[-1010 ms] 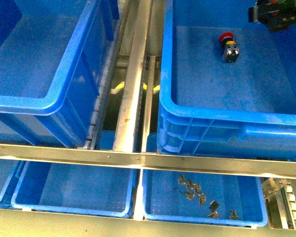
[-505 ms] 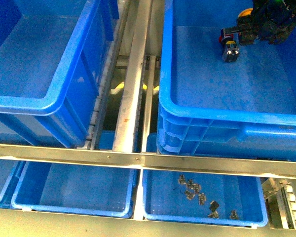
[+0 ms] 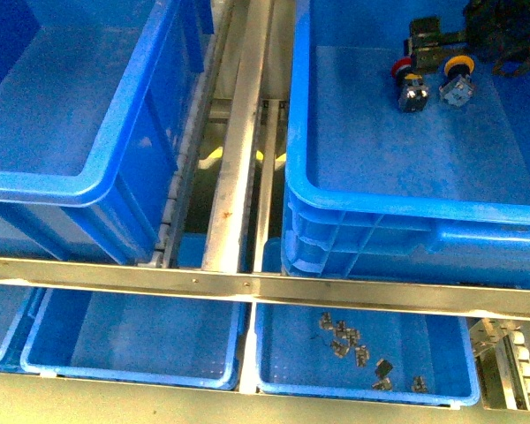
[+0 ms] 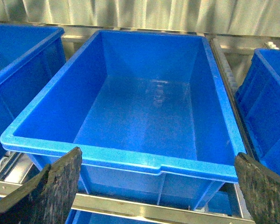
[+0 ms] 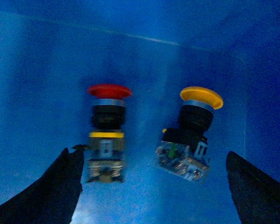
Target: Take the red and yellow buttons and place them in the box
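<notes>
Buttons both lie on the floor of the right box (image 3: 353, 208), far end: red button (image 3: 410, 84) on the left, yellow button (image 3: 457, 81) just beside it on the right, apart, not touching. Each lies on its side, cap toward the far wall, block body toward the near side, so long axes run near-far; the yellow one is tilted a bit.

Right gripper (image 3: 499, 40) sits at the far right corner over the box, just beyond the yellow button. In the right wrist view its fingers (image 5: 60, 186) stand wide, holding nothing, with the red button (image 5: 107, 130) and yellow button (image 5: 191, 135) lying free between and ahead of them. Judged: both are already in the box, so the next move is likely a lift-away; nothing left to grasp.

Left gripper (image 4: 154, 186) is also spread wide and empty, facing a separate empty crate (image 4: 126, 158).

Front view gives the layout in the box but not how far the jaws gape; the right wrist view shows that, plus the red button's yellow collar.
</notes>
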{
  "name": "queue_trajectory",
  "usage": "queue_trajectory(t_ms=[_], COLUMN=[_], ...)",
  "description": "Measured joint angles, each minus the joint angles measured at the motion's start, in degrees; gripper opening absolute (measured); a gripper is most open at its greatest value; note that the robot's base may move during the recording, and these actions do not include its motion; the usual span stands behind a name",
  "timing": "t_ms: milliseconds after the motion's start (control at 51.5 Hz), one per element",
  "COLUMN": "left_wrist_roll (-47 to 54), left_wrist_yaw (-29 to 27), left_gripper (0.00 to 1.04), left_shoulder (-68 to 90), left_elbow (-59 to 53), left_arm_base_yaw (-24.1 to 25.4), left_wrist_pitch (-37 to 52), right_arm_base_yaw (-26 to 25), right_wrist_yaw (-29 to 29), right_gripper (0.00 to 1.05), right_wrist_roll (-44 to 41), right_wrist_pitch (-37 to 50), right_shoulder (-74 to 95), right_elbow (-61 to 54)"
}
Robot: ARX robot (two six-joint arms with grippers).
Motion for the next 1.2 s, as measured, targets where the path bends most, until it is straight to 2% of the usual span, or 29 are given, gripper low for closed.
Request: queue_trajectory(t_ms=[78, 214, 291, 388, 466, 602, 621, 699, 777, 816, 951, 1029, 1126, 1165, 1204], left_wrist_roll=[0.00, 0.00, 0.00, 0.00, 0.00, 0.00, 0.00, 0.00, 0.00, 0.00, 0.00, 0.00, 0.00, 0.00, 0.00], left_wrist_yaw=[0.00, 0.00, -0.02, 0.00, -0.02, 0.00, 0.02, 0.04, -0.04, -0.02, -0.02, -0.02, -0.02, -0.02, -0.02], left_gripper=[0.97, 0.97, 0.97, 0.97, 0.97, 0.97, 0.97, 0.97, 0.97, 0.97, 0.97, 0.97, 0.97, 0.97, 0.97], left_shoulder=[0.00, 0.00, 0.00, 0.00, 0.00, 0.00, 0.00, 0.00, 0.00, 0.00, 0.00, 0.00, 0.00, 0.00, 0.00], left_elbow=[0.00, 0.00, 0.00, 0.00, 0.00, 0.00, 0.00, 0.00, 0.00, 0.00, 0.00, 0.00, 0.00, 0.00, 0.00], left_arm_base_yaw=[0.00, 0.00, 0.00, 0.00, 0.00, 0.00, 0.00, 0.00, 0.00, 0.00, 0.00, 0.00, 0.00, 0.00, 0.00], left_wrist_pitch=[0.00, 0.00, 0.00, 0.00, 0.00, 0.02, 0.02, 0.02, 0.00, 0.00, 0.00, 0.00, 0.00, 0.00, 0.00], right_arm_base_yaw=[-0.02, 0.31, 0.83, 1.51, 2.73, 3.23, 3.67, 3.67, 2.78, 2.34, 0.55, -0.92, -1.95, -2.51, -4.76], right_wrist_yaw=[-4.11, -12.61, -15.87, -14.60, -8.96, -7.41, -4.24, 1.49, 1.49, 1.25, -0.48, -1.79, -2.86, -3.54, -6.97], right_gripper=[1.00, 0.98, 0.98, 0.98, 0.98, 0.98, 0.95, 0.83, 0.70, 0.65, 0.43, 0.22, 0.05, 0.04, 0.03], right_wrist_roll=[0.33, 2.64, 6.34, 11.80, 19.10, 23.69, 22.49, 15.89, 9.90, 8.46, 5.40, 4.72, 4.17, 3.98, 3.93], right_wrist_pitch=[5.14, 12.55, 12.68, 11.17, 5.79, 4.50, 9.38, 26.36, 37.29, 39.26, 39.87, 38.12, 36.35, 35.21, 33.99], right_shoulder=[-7.69, -25.73, -37.53, -48.59, -59.04, -64.78, -64.26, -63.84, -64.89, -66.12, -71.34, -74.82, -78.58, -80.65, -82.47], right_elbow=[-9.07, -28.65, -40.61, -50.53, -57.94, -61.07, -62.49, -68.48, -73.75, -74.97, -78.05, -81.02, -82.79, -83.60, -84.28])
